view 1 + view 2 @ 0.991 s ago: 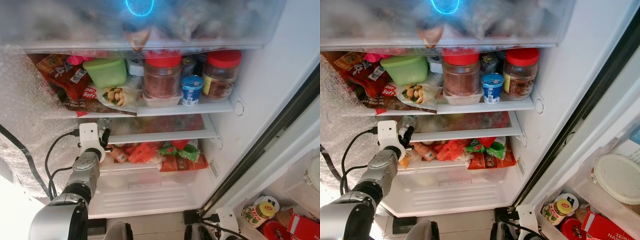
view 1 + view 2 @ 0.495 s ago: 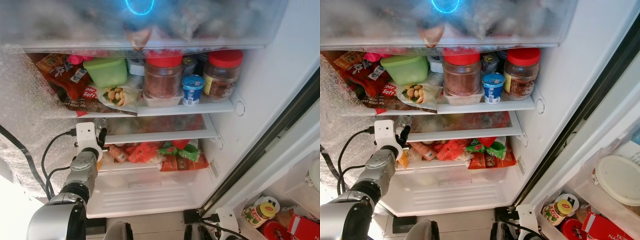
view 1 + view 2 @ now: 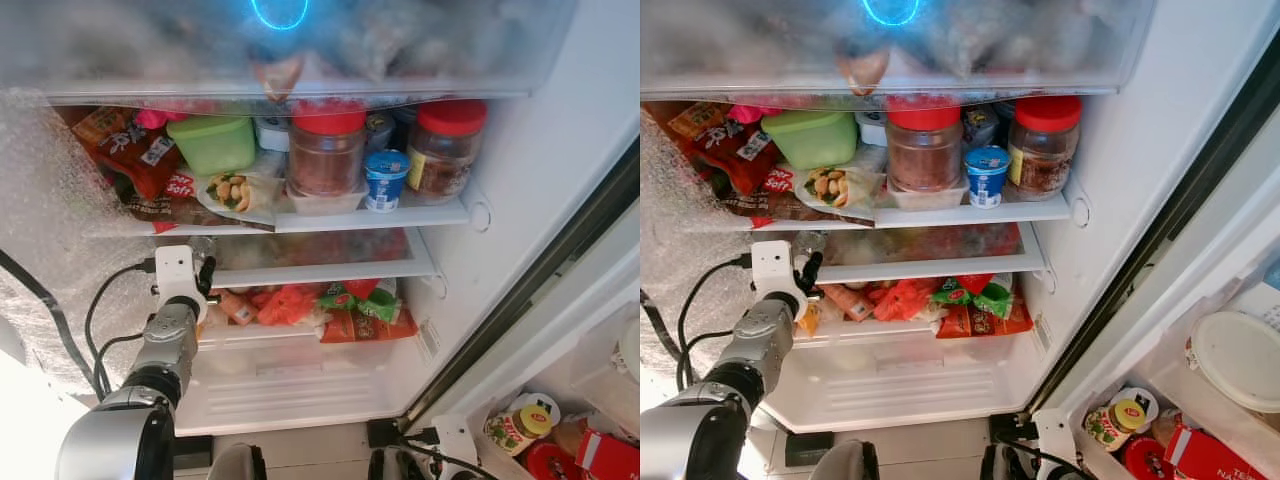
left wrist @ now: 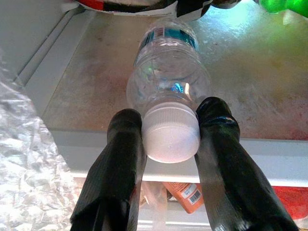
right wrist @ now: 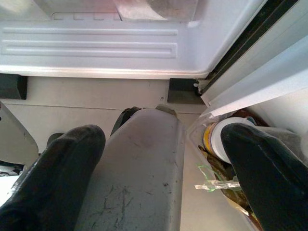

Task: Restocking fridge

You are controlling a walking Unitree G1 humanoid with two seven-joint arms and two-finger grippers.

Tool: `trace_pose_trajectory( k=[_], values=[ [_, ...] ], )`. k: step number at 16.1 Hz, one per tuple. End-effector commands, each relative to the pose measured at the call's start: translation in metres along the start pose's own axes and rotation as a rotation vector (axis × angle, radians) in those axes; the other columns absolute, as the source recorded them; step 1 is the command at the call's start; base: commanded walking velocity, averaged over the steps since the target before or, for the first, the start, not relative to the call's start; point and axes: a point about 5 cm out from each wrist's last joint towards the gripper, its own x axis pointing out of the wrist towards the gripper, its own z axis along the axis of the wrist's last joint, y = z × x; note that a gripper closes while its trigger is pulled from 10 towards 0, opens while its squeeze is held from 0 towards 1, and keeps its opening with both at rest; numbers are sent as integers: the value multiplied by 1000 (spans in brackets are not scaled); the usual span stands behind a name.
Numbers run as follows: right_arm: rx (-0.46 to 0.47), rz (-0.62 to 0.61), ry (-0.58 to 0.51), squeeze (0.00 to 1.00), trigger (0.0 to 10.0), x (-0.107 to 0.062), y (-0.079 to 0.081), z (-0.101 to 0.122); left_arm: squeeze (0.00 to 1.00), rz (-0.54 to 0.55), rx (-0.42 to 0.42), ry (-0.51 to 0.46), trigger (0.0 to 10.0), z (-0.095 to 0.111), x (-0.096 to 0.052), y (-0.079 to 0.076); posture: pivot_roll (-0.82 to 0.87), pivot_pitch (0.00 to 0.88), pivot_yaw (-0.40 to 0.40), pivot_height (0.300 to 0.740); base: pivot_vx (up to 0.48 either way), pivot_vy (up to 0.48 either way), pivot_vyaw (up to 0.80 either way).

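Note:
A clear plastic water bottle [image 4: 168, 82] with a white cap [image 4: 172, 137] lies on its side on the fridge's middle shelf [image 4: 250, 101]. My left gripper [image 4: 171, 144] is shut on the cap, one black finger on each side. From the head, that left gripper [image 3: 206, 275] reaches into the left end of the middle shelf [image 3: 330, 270], and the bottle [image 3: 203, 246] is barely visible beyond it. My right gripper [image 5: 159, 163] hangs low over the floor by the fridge's base, fingers wide apart with nothing between them.
The upper shelf is crowded with a green tub [image 3: 212, 143], two red-lidded jars [image 3: 325, 150], a yogurt cup [image 3: 384, 180] and snack packets [image 3: 135, 165]. Packets [image 3: 330, 305] fill the drawer below. Bubble foil [image 3: 50, 250] lines the left wall. Door-shelf jars [image 3: 520, 425] sit at lower right.
My left wrist has shifted only a few pixels sideways and back, still shut on the bottle's cap. Nothing else has moved.

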Motion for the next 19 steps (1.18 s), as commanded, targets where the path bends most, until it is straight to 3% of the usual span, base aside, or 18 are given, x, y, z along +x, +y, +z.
trace_pose_trajectory(
  k=[1, 2, 5, 6, 8, 11, 17, 18, 19],
  values=[
    [15, -17, 115, 0, 10000, -7, -1, -29, 0, -11, 22, 48, 10000, -11, -3, -3, -2, 68, -28, 636, 0, 0, 0],
    [16, -18, 114, 0, 10000, -7, -1, -29, 1000, -9, 21, 49, 10000, -11, -3, -3, -2, 68, -28, 636, 0, 0, 0],
    [14, -17, 116, 0, 10000, -7, -1, -29, 1000, -10, 15, 51, 10000, -12, -3, -3, -1, 68, -30, 636, 0, 0, 0],
    [14, -17, 115, 0, 10000, -7, -2, -29, 0, -17, 24, 50, 10000, -12, -3, -3, -1, 68, -30, 636, 0, 0, 0],
    [15, -17, 115, 0, 10000, -7, -2, -29, 0, -24, 25, 48, 10000, -12, -3, -4, -1, 67, -30, 636, 0, 0, 0],
    [15, -19, 114, 0, 10000, -7, -2, -29, 0, -132, 164, 4, 10000, -10, -5, -19, -1, 65, -30, 636, 0, 0, 0],
    [16, -13, 112, 0, 10000, -6, 0, -28, 0, -114, 165, -48, 10000, -15, -11, -18, 11, 63, -27, 636, 0, 0, 0],
    [15, -12, 112, 0, 10000, -6, 0, -28, 286, -111, 158, -47, 10000, -16, -12, -17, 10, 63, -26, 636, 0, 0, 0],
    [16, -13, 111, 0, 10000, -6, 0, -28, 1000, -106, 133, -51, 10000, -17, -12, -17, 9, 61, -25, 636, 0, 0, 0]
  ],
)
